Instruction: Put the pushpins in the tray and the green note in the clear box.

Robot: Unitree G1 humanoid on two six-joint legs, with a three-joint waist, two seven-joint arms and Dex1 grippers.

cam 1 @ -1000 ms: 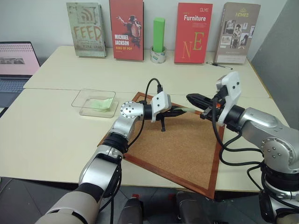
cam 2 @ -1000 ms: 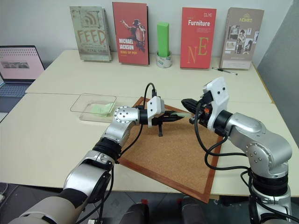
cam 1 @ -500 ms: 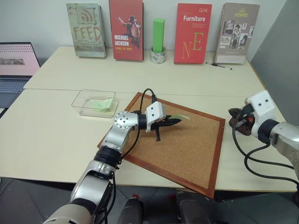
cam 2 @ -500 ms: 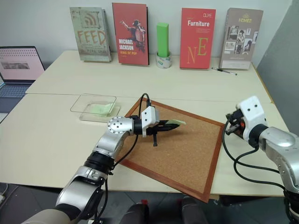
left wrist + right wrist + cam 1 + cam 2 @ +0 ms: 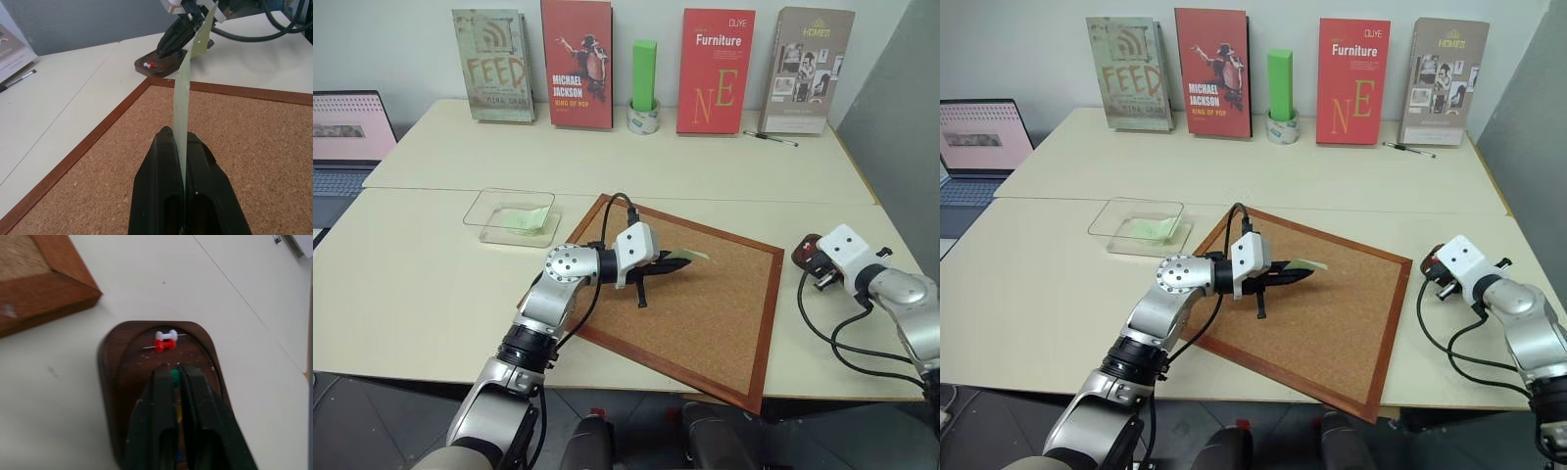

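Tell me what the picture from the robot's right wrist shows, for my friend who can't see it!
The right tool hangs over a small dark brown tray on a pale table, with a green pushpin between its two black fingers. A white pushpin and a red pushpin already lie side by side in the tray. A corner of the cork board's wooden frame shows nearby.

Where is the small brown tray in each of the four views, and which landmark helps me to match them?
Left eye view: tray far right, beside the cork board.
Right eye view: far right, same spot.
Left wrist view: beyond the board's corner, behind the green note.
Right wrist view: near the board's corner, holding pushpins.
Shared landmark: the board's wooden frame.
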